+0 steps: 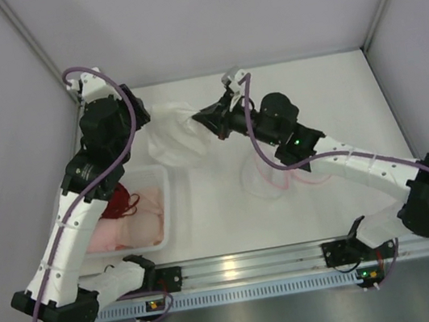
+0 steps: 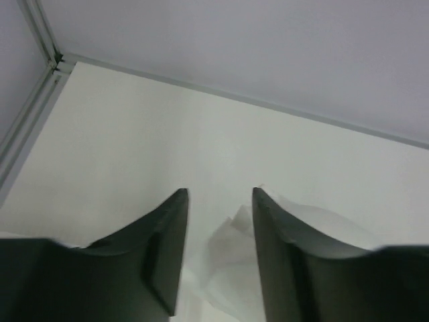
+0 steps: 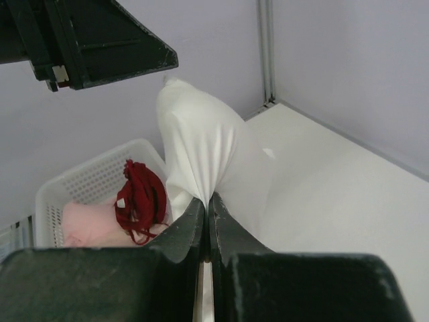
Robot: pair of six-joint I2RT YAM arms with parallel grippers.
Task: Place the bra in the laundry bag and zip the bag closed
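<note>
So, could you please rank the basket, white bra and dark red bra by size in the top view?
1. basket, even though it is partly hidden.
2. bra.
3. dark red bra.

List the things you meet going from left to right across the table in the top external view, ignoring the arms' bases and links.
In order: white plastic basket → bra → right claw, shut on the bra's right edge → laundry bag, partly under the right arm.

Bright, even, diffuse light; faint soft shadows; left wrist view slightly blurred.
</note>
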